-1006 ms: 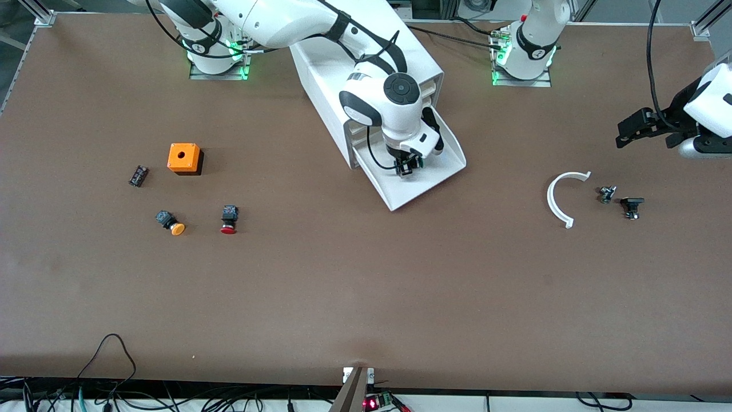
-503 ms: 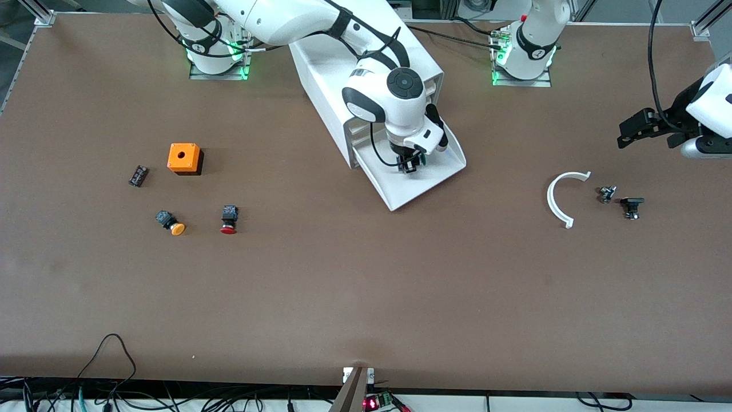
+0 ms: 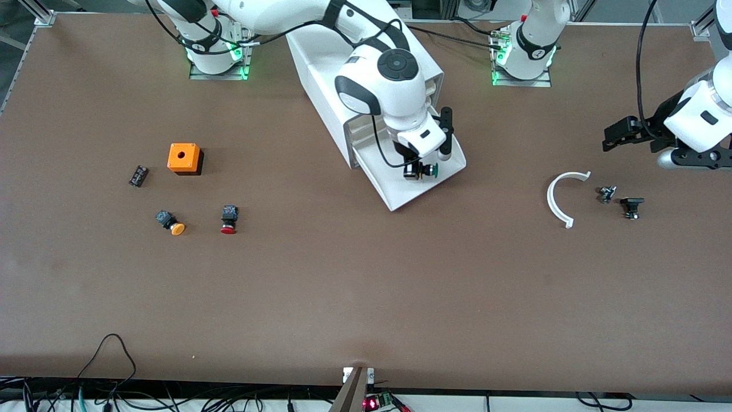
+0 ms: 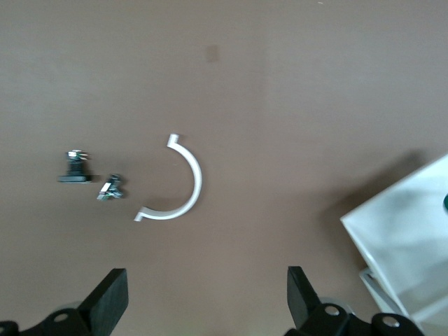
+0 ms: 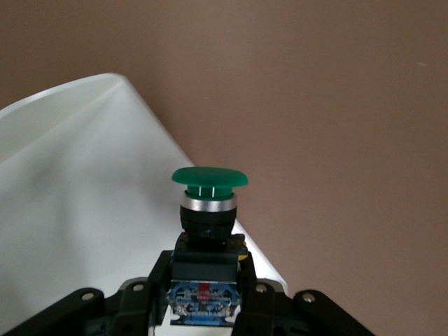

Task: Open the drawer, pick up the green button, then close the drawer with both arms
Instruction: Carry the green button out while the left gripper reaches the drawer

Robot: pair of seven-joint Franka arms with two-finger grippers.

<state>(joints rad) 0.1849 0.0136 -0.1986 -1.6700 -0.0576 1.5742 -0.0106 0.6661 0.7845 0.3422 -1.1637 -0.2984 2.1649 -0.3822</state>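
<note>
- Since the earlier frame, we see our right gripper has risen from the drawer, carrying the button with it.
- Our right gripper's fingers clamp the button by its black body, green cap outward, above the open drawer just above frame centre.
- Our left gripper hangs spread apart and empty at the frame's right edge, above a white curved piece.

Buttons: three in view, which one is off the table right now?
The green button, clamped in the right hand over the open drawer. The orange button and red button lie on the table toward the right arm's end.
</note>
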